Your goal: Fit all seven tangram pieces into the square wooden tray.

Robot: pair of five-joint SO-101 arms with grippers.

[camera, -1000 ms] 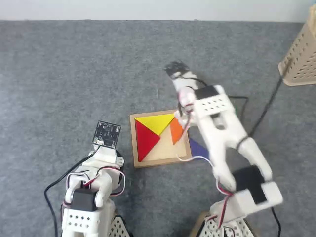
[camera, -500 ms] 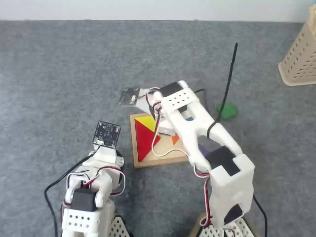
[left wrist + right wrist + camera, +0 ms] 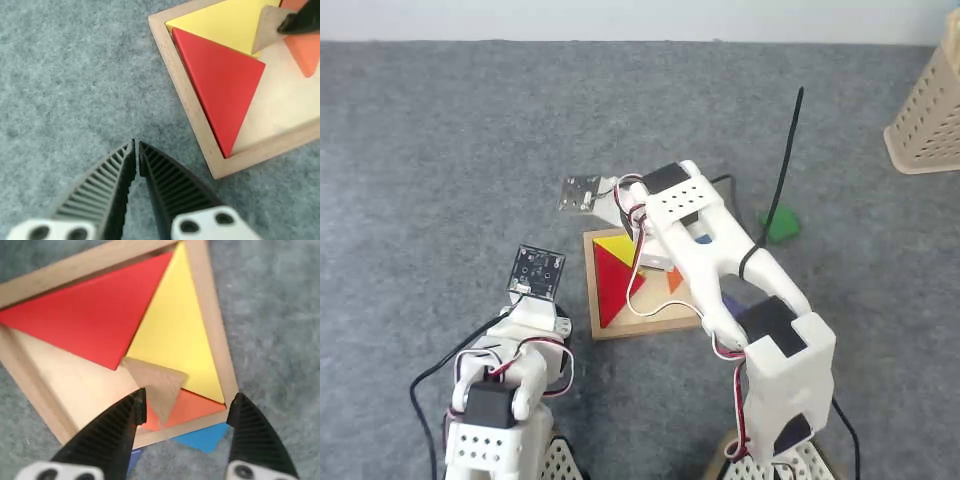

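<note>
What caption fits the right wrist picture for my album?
Right gripper, jaws open, above wooden tray holding red triangle, yellow triangle and orange triangle.

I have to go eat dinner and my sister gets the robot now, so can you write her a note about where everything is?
Left gripper: fingers shut, empty, above the carpet beside the tray.
Right gripper: fingers open, over the tray.
In the tray: red triangle, yellow triangle, orange piece.
A pale wooden triangle sits by one right finger's tip, overlapping the yellow and orange pieces, not seated.
Outside on the carpet: blue piece just past the tray's edge, green piece farther off.
Left to do: seat the pale triangle, then bring in the blue, green and any others.
</note>
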